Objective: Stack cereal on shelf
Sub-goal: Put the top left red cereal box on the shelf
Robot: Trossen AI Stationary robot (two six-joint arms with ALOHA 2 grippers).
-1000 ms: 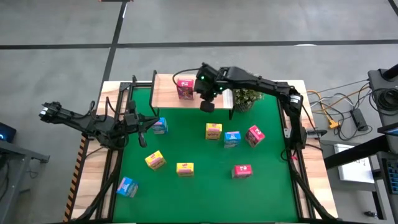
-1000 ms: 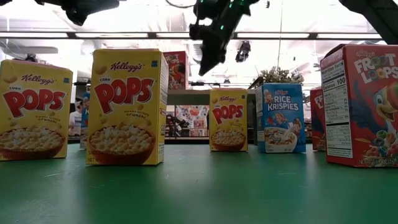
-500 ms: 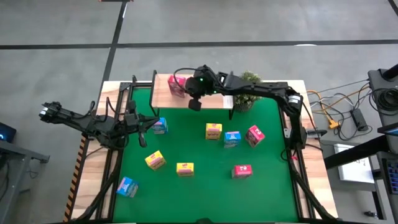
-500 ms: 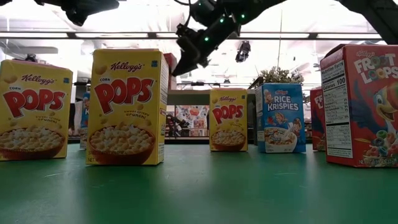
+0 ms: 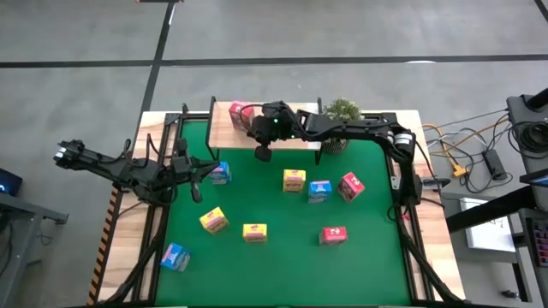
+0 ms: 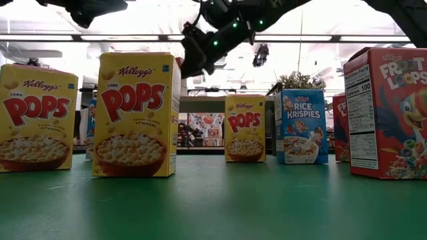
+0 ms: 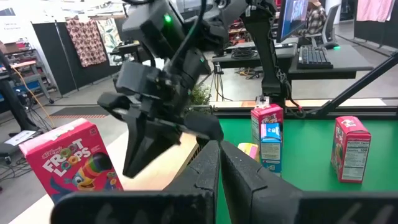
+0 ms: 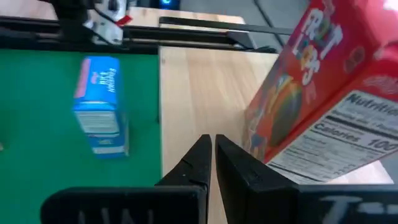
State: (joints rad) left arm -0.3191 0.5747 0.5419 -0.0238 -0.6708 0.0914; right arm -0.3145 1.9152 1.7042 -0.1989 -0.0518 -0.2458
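- The right gripper (image 5: 263, 153) is hanging over the front edge of the shelf (image 5: 224, 133), fingers pressed together and not holding anything. The wrist view is showing the two fingertips (image 8: 200, 155) nearly touching over the light wood.
- One pink-red cereal box (image 5: 239, 115) is sitting on the shelf, just beside that gripper. From the right wrist it's looking tilted, though I can't tell if that's just the camera angle.
- The left gripper (image 5: 205, 170) is waiting high above the left side of the green table (image 5: 274, 265), fingers also squeezed shut and empty, right next to a blue box (image 5: 222, 173).
- The rest of the cereal is sitting around on the green:
  - a yellow box (image 5: 294, 180), a blue one (image 5: 319, 191) and a pink-red one (image 5: 351, 186) are lining up close together in the middle-right
  - another pink-red box (image 5: 333, 234) is sitting nearer the front
  - two yellow boxes (image 5: 213, 220) (image 5: 254, 232) are sitting front-left
  - one more blue box (image 5: 175, 257) is lying near the front-left corner
- A small potted plant (image 5: 341, 112) is sitting at the right end of the shelf.
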